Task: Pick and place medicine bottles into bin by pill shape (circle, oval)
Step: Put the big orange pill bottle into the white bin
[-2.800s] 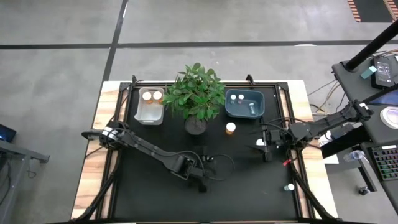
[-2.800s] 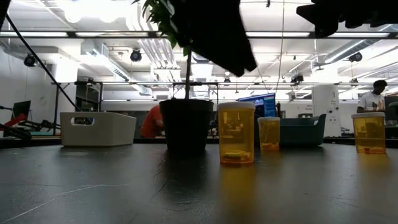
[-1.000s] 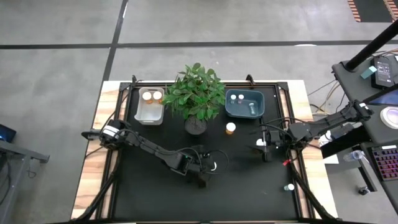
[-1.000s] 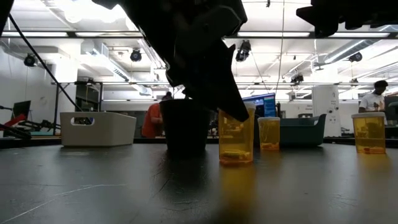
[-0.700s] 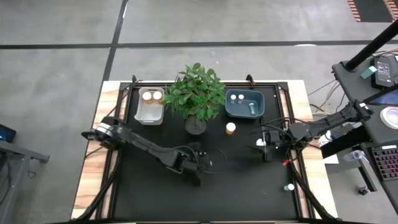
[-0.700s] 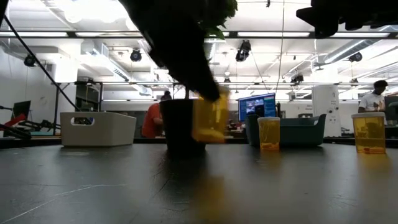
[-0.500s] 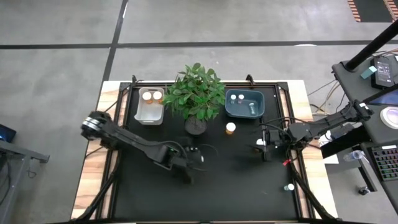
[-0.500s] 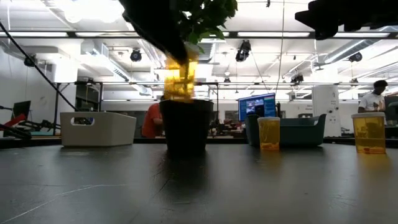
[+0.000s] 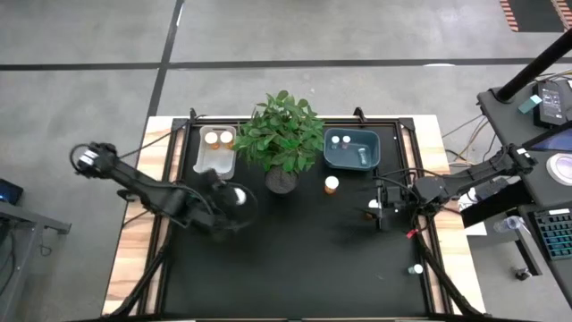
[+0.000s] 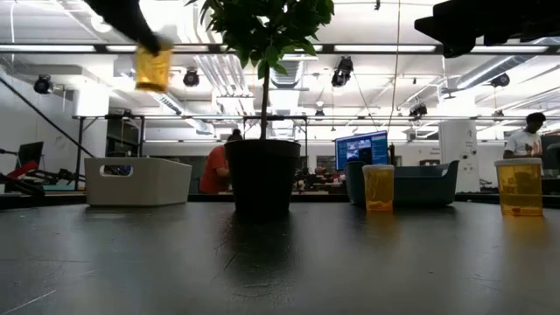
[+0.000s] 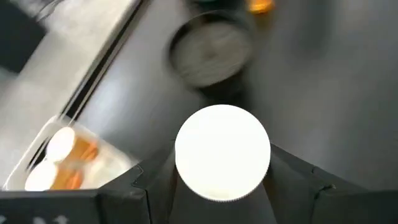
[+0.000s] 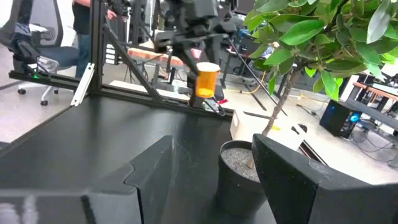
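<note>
My left gripper [image 9: 234,197] is shut on an amber medicine bottle with a white cap [image 11: 222,158], high above the table between the white bin [image 9: 215,165] and the potted plant [image 9: 284,134]. The bottle also shows in the low view [image 10: 153,68] and the right wrist view [image 12: 206,79]. The white bin holds two amber bottles [image 9: 218,139]. The blue bin [image 9: 351,161] holds small pale bottles. One amber bottle [image 9: 332,184] stands in front of the blue bin. My right gripper [image 9: 382,213] is open beside an amber bottle with a white cap [image 9: 373,205]. My left gripper pinches the amber bottle between its two fingers [image 11: 155,183], one on each side of its upper end, just under the white cap [image 11: 222,186]. The fingers come from above, pointing down. The bottle hangs below them [image 12: 206,84], lifted clear of the table and nearly upright.
The leafy plant in its black pot [image 10: 262,175] stands at the middle back between the two bins. A small bottle [image 9: 416,268] stands at the table's near right edge. The amber bottle [image 10: 519,185] beside my right gripper shows at the right in the low view. People show in the room behind.
My left gripper has lifted the amber bottle off the table near the middle front. It has carried it up and toward the table's left and far side, toward the white bin. The bottle stays roughly upright in the hold. My right arm has kept still.
</note>
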Robot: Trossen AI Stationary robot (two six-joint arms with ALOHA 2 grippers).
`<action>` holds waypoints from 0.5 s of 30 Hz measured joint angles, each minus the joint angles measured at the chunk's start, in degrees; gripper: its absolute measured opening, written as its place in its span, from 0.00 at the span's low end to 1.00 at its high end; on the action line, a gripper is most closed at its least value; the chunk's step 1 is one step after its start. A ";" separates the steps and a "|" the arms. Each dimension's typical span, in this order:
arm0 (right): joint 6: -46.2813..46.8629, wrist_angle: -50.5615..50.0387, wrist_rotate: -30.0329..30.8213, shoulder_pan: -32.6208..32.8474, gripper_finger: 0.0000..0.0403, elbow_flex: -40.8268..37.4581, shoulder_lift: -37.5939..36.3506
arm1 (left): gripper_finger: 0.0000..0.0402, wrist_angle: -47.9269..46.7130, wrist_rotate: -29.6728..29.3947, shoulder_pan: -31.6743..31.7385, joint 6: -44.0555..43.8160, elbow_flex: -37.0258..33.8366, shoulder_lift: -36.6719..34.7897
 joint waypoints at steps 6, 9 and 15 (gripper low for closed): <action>-0.04 0.06 0.02 0.00 0.52 0.00 -0.02 | 0.46 -1.83 -6.02 3.36 -13.02 -11.38 -12.55; -0.09 0.09 0.87 0.00 0.52 0.00 -0.02 | 0.46 -1.56 -8.16 7.26 -16.21 -16.03 -17.71; -0.55 0.12 0.96 -0.01 0.52 0.00 -0.02 | 0.46 -0.01 -9.23 18.32 -17.53 -21.88 -23.17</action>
